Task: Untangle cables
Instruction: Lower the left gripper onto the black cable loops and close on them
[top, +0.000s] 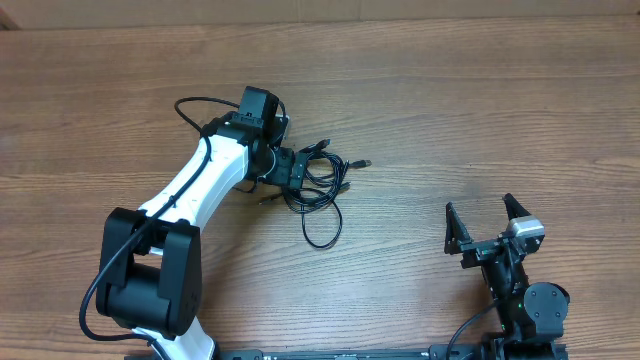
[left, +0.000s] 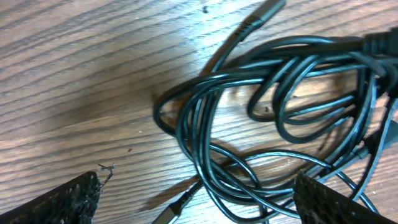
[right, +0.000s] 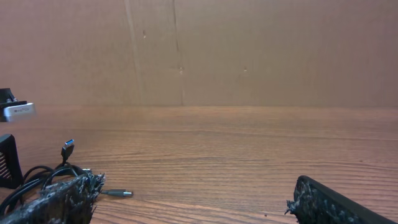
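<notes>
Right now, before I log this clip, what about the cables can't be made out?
- Overhead: the cables are too small to count; the left gripper covers part of them.
- Left wrist: the bundle runs off the right and bottom edges.
- Right wrist: a finger of the right gripper hides part of it.

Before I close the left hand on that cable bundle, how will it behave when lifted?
The cables look thin and loosely looped, so they will probably droop rather than hold shape. The loops cross one another, so lifting one strand likely drags the whole bundle. The free plug may trail across the table.
</notes>
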